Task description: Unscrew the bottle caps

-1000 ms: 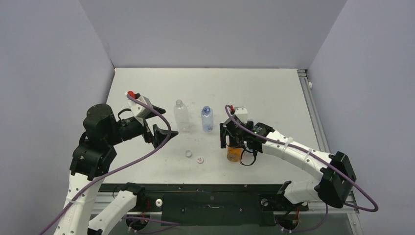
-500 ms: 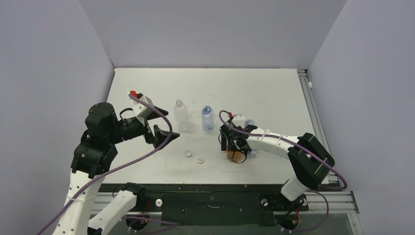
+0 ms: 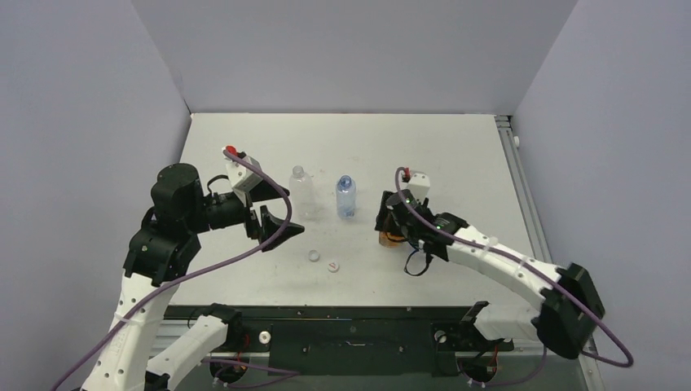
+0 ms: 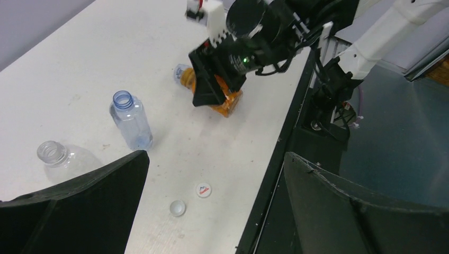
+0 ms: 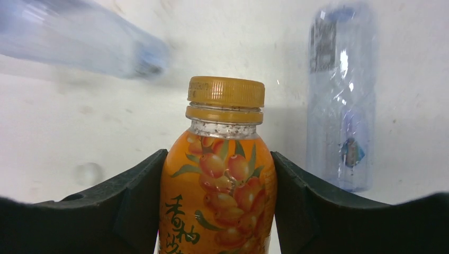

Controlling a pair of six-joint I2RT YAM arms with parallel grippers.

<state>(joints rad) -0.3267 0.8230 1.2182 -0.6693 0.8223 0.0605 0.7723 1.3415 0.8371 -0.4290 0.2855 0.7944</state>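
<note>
Since the earlier frames, the right arm has drawn the orange bottle (image 5: 217, 196) back from the near edge toward mid-table, and the left arm has swung slightly rightward.

Finding: I see the right gripper (image 5: 218, 156) clamped on the bottle's body, one finger on each flank, with the golden-brown cap (image 5: 226, 91) not yet off. The bottle sits right of centre on the table (image 3: 342, 138), tilted. Its long axis runs out along the fingers, cap end leading toward the far edge. I cannot tell whether its base touches the surface.

The left gripper (image 3: 281, 208) is spread wide, empty and well apart on the left side. The ribbed clear bottle (image 3: 301, 191) and blue-necked bottle (image 3: 345, 195) stand uncapped between the two grippers. Two loose white caps (image 3: 314, 255) lie closer to the near edge.

Judgement: the left gripper is the free one and must meet the cap end-on.
</note>
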